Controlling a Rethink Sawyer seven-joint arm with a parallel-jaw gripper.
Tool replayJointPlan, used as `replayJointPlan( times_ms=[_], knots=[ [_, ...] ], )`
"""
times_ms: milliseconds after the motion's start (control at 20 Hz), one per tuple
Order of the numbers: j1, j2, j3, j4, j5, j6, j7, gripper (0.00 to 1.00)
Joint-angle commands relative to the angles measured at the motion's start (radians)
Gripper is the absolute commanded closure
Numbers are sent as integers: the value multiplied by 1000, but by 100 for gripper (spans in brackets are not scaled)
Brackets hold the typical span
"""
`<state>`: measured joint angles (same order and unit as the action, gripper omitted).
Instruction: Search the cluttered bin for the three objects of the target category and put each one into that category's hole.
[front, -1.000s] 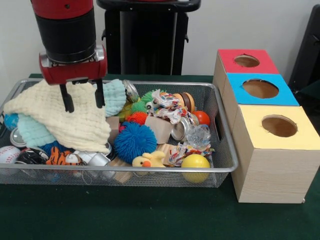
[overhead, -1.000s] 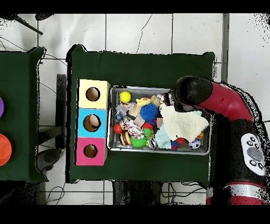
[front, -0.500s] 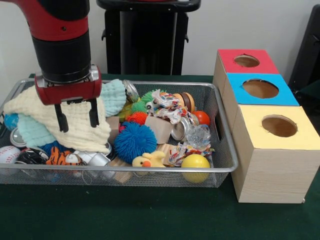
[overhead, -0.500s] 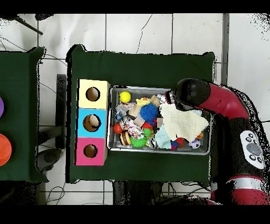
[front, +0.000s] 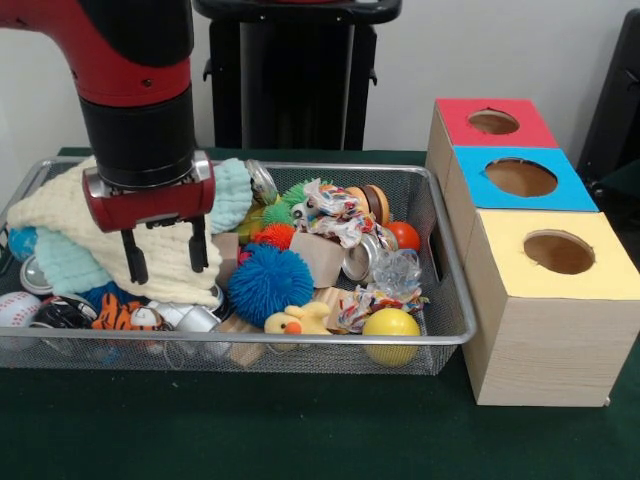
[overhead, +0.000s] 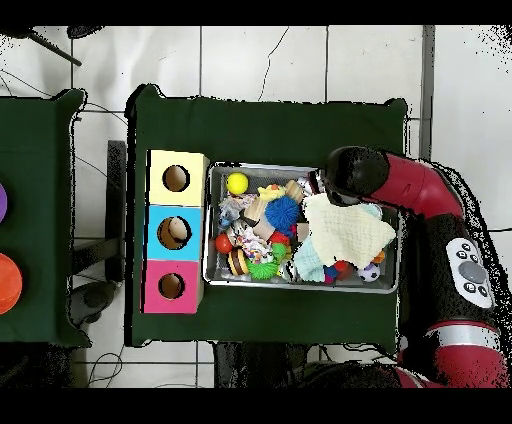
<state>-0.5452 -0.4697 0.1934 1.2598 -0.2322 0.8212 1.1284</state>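
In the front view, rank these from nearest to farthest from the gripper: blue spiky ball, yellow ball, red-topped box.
From the gripper:
1. Blue spiky ball, just right of it, mid-bin.
2. Yellow ball, the bin's front right corner.
3. Red-topped box, outside the bin, far right.

cream cloth (front: 150, 250), blue spiky ball (front: 268, 282)

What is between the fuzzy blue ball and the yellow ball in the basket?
In the front view, a small yellow duck toy and a wooden block sit between the fuzzy blue ball and the yellow ball.
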Motion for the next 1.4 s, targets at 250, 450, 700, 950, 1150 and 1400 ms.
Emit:
replayJointPlan(
  times_ms=[250,450,700,950,1150,1400],
  knots=[
    [-4,36,120,-150,-121,176,-274,0],
    [-14,42,138,-178,-168,219,-346,0],
    [-24,40,150,-174,-205,227,-370,0],
    [-48,32,145,-121,-264,165,-392,0],
    [-67,33,139,-65,-307,107,-388,0],
    [-83,44,144,-30,-335,72,-352,0]
  ],
)
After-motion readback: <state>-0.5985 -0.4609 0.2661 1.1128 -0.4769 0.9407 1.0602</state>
